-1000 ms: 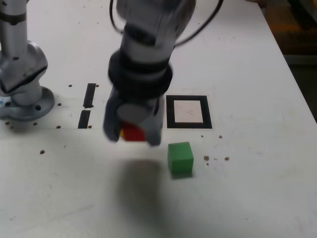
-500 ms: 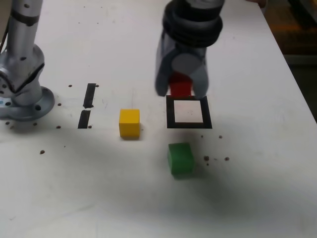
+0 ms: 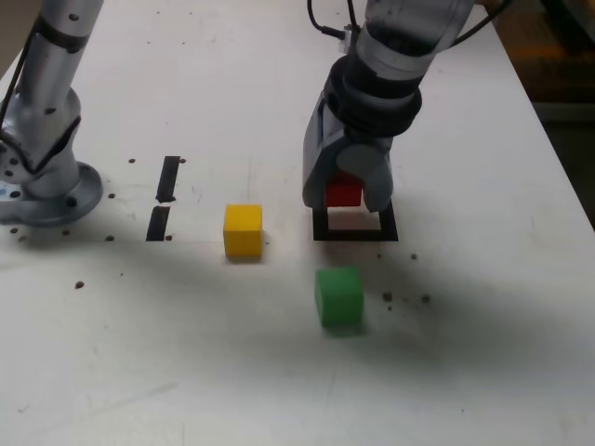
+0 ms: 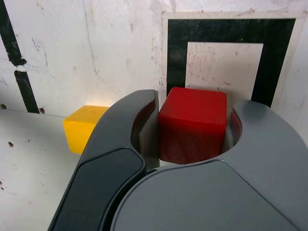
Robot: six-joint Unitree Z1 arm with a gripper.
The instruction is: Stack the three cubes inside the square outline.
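Half hiding the square outline (image 3: 355,235), inward from the scuffed table's (image 3: 493,307) exterior-view right edge; grasping the wood-grained red cube (image 4: 192,127) in the gripper (image 4: 192,115).

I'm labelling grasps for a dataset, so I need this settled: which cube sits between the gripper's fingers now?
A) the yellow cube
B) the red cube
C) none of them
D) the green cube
B: the wrist view shows the red cube between the two fingers, while the yellow cube and the green cube lie on the table away from the gripper.
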